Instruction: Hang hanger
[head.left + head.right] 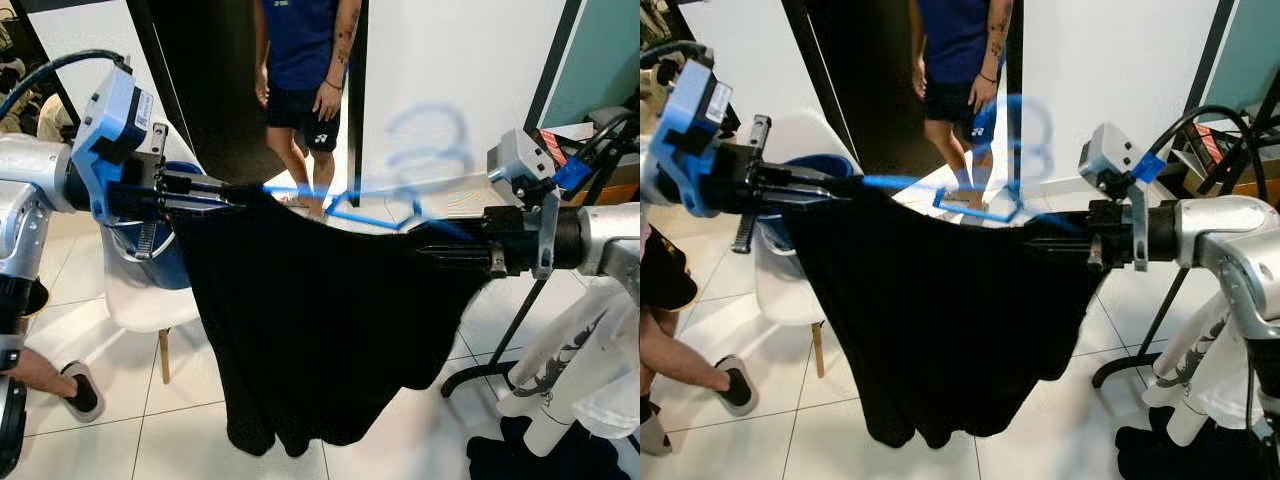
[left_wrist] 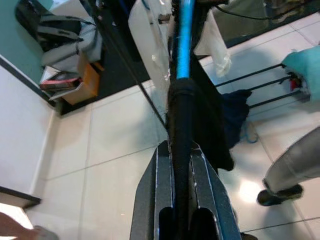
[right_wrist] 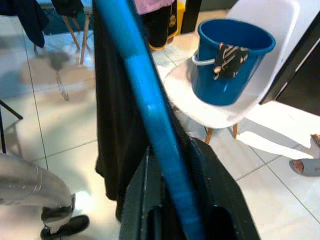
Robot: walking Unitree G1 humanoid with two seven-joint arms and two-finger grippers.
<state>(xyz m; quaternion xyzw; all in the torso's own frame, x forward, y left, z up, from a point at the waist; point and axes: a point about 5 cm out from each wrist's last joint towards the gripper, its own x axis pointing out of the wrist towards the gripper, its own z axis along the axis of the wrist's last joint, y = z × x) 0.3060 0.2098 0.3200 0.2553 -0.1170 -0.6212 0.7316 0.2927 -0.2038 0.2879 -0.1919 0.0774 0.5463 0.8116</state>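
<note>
Black garment [image 1: 320,330] stretched on a blue hanger [image 1: 375,215] between your two grippers.
Left gripper [image 1: 225,195] clamps the hanger's left end, right gripper [image 1: 430,245] its right end; white chair [image 3: 240,107] with blue bucket [image 3: 227,62] sits behind the garment.

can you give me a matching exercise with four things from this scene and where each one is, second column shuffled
Things:
1. blue hanger
2. black garment
3. blue bucket
4. left gripper

Places:
a. draped on the hanger, hanging toward the floor
b. standing on the white chair
c. clamped at the hanger's left end
d. held level between the left gripper and the right gripper

Pairs: 1-d, 2-a, 3-b, 4-c
</note>
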